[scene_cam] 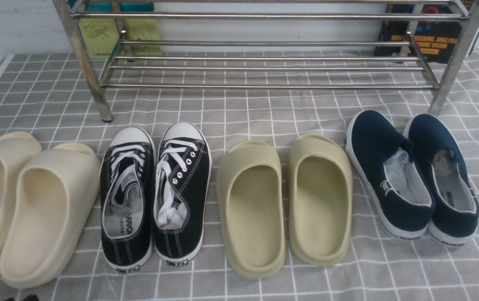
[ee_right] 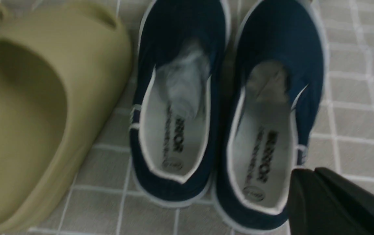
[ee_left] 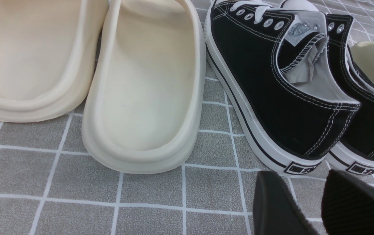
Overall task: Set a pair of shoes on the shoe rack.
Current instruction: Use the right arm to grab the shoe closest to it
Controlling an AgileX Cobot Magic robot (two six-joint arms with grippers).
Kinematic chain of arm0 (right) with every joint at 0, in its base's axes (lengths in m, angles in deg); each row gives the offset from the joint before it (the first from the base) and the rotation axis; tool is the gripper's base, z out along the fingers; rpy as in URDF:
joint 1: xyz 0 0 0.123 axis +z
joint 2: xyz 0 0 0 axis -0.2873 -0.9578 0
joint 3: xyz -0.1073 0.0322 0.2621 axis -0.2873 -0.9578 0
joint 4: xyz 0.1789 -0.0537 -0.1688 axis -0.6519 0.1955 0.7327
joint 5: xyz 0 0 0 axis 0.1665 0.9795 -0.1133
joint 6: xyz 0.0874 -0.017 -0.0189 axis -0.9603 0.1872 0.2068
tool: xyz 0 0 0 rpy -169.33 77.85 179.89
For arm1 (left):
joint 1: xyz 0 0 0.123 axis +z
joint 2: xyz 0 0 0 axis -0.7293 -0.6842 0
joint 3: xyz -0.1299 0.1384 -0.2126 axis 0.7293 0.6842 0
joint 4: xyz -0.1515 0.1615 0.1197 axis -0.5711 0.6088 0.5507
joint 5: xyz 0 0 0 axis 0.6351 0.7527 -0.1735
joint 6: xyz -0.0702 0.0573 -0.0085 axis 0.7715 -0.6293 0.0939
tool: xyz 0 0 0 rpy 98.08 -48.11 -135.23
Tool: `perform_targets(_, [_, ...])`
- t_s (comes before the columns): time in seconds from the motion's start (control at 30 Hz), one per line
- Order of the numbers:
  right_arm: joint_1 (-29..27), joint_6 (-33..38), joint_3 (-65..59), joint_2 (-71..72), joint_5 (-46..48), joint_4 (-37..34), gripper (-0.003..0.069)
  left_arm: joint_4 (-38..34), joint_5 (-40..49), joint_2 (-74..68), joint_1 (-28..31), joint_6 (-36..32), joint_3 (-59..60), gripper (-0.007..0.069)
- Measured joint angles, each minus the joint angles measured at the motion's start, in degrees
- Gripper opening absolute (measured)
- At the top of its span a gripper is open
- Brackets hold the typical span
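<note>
Right claw (ee_right: 304,182) is moving beside right navy slip-on (ee_right: 278,42), jaw gap impossible to tell | risk: pinching soft collar off-centre, sneaker swinging, slipping out before reaching far steel shoe rack (scene_cam: 264,86).

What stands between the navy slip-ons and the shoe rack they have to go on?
Only a front leg of the shoe rack, standing just beyond the toe of the rightmost navy shoe. Otherwise nothing visible lies between the pair of shoes and the lower bars.
</note>
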Motion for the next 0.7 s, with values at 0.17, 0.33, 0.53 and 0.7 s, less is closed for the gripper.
perform_targets(0.17, [5.2, -0.2, 10.0, -10.9, 6.9, -0.3, 0.0242, 0.0, 0.0, 0.0, 0.0, 0.0, 0.0, 0.0238])
perform_targets(0.33, [8.1, -0.2, 18.3, -23.3, 6.7, -1.9, 0.0454, 0.0, 0.0, 0.0, 0.0, 0.0, 0.0, 0.0238])
perform_targets(0.53, [8.1, -0.3, 21.5, -32.6, 5.8, -4.6, 0.0390, 0.0, 0.0, 0.0, 0.0, 0.0, 0.0, 0.0238])
perform_targets(0.7, [8.2, -1.0, 21.6, -36.1, 3.6, -5.4, 0.0156, 0.0, 0.0, 0.0, 0.0, 0.1, 0.0, 0.0238])
